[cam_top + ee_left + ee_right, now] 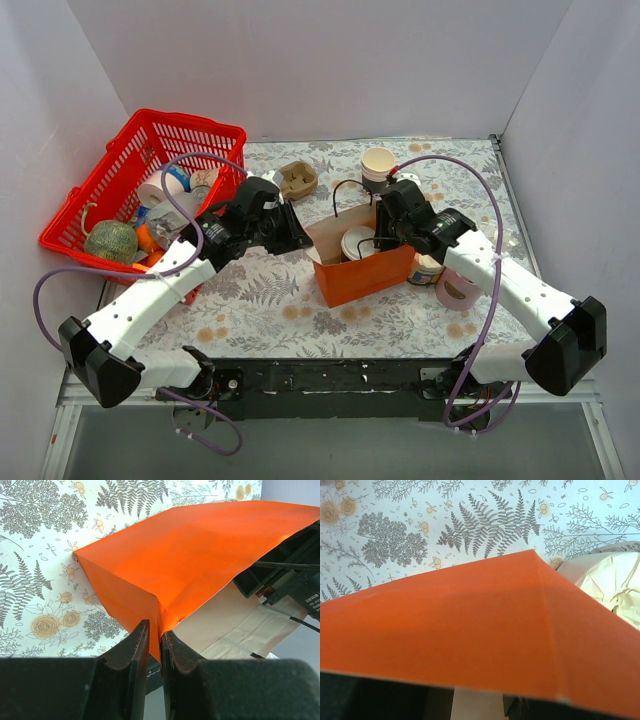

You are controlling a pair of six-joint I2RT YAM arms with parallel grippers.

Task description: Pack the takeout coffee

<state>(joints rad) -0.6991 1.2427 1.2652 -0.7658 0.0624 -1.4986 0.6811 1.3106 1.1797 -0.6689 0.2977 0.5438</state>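
Step in hand (judged): seating the takeout coffee [357,243] in the orange paper bag [365,278]; the task appears close to completion. The next move calls for confirming that the cup stands upright and is free of the fingers; then lifting the right gripper [385,228] straight up, clear of the rim, without dragging the paper; the pinch on the left side should be released last, so that the mouth does not fold onto the lid.

Left side: a red basket [60,238] of assorted goods sits on the bench [260,300]; it plays no part in this step. The left arm [150,295] reaches forward and inward from its base, wrist pitched down at the bag's left end. The left gripper [155,629] is closed on the bag's left rim corner; its wrist view shows the orange fold pinched between both fingers.

Centre: the bag stands upright with its mouth open; the coffee is inside it, its round white lid visible from above; whether the cup rests flat on the bag floor cannot be confirmed.

Right side: the right gripper sits at the bag's right rim, just beside the coffee; the orange wall blocks its wrist view, but it is partly open. The right arm [500,275] reaches inward across the bench, wrist angled over the rim.
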